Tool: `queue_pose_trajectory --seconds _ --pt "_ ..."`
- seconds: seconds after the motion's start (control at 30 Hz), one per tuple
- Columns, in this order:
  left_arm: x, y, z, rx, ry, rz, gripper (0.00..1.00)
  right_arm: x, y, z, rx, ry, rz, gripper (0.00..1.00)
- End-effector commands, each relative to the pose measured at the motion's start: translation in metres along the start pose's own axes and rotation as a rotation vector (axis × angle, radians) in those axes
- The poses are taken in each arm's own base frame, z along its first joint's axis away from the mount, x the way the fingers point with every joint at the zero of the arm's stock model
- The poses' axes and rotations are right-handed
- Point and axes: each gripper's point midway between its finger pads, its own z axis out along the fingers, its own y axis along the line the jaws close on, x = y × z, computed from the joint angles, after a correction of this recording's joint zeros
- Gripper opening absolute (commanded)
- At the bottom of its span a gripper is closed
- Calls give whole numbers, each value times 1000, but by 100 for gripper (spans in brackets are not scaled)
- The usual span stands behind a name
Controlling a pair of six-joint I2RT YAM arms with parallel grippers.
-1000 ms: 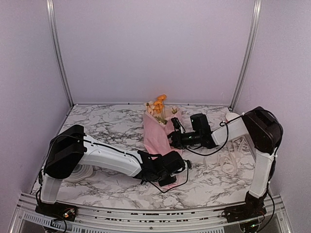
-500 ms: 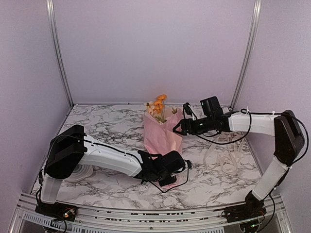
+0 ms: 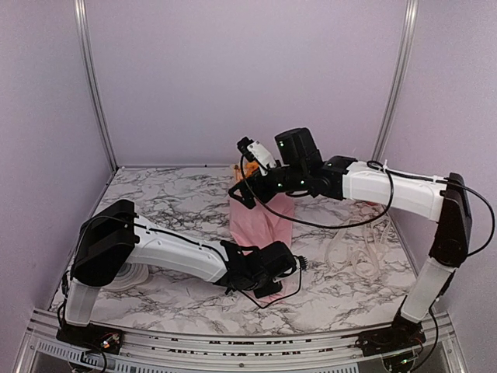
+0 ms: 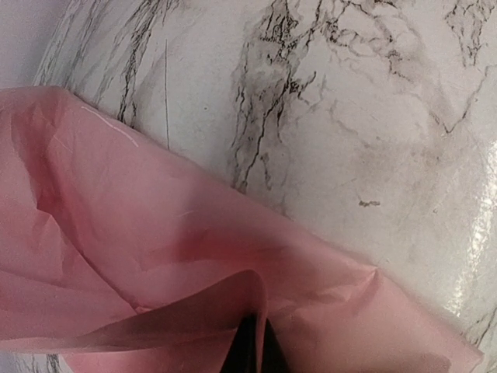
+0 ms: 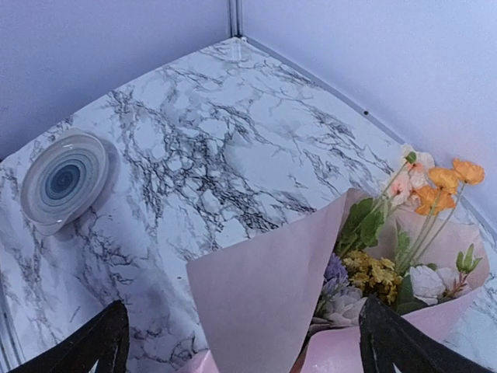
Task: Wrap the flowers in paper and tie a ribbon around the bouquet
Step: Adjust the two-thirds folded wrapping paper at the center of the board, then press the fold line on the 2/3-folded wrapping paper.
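The bouquet (image 3: 260,221) lies on the marble table as a cone of pink paper (image 5: 272,303) round the flowers (image 5: 423,194), with orange and yellow blossoms at its far, wide end. My left gripper (image 4: 252,351) is shut on a fold of the paper at the cone's near, narrow end (image 3: 265,263). My right gripper (image 3: 245,172) hovers above the wide end. Its jaws (image 5: 248,350) stand wide open, with a paper flap between them, held by neither. The cream ribbon (image 3: 363,247) lies in loose loops on the table to the right.
A round grey ringed disc (image 5: 64,179) sits at the table's left, partly under my left arm (image 3: 128,276). Pale walls and metal corner posts (image 3: 95,85) close in the table on three sides.
My right arm has swung up from the bouquet's right side to above its blossoms, and its jaws have opened wide. The left arm and bouquet have stayed put.
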Motion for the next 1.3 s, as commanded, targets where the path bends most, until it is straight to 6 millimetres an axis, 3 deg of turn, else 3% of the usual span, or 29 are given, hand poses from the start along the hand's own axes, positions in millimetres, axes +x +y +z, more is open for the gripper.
queue_pose_trajectory --seconds 0.0,0.13,0.23,0.27,0.37,0.47,0.67,0.8,0.97,1.1,1.27 --pt "75 -51 26 174 219 75 0 26 -17 30 140 126 -100 97" --pt "77 -51 26 175 227 74 0 34 -33 42 224 169 -70 72" --pt "79 -52 25 175 230 73 0 25 -44 35 289 125 -36 10" --pt "79 -51 25 175 232 74 0 22 -51 30 318 105 -12 0" --pt "81 -51 24 174 237 74 0 18 -78 13 346 45 94 0" --pt "80 -50 21 174 239 69 0 30 -109 4 300 8 228 0" --pt "63 -50 6 199 206 24 1 86 -136 17 138 -3 399 0" --pt "48 -49 -7 228 163 -15 5 128 -165 23 129 -7 526 0" --pt "30 -55 -24 294 112 -47 17 162 -176 32 116 5 594 0" --pt "6 -70 -51 422 35 -57 28 176 -177 41 108 18 608 0" --pt "-33 -89 -121 697 -146 -23 42 192 -176 49 103 49 628 0"
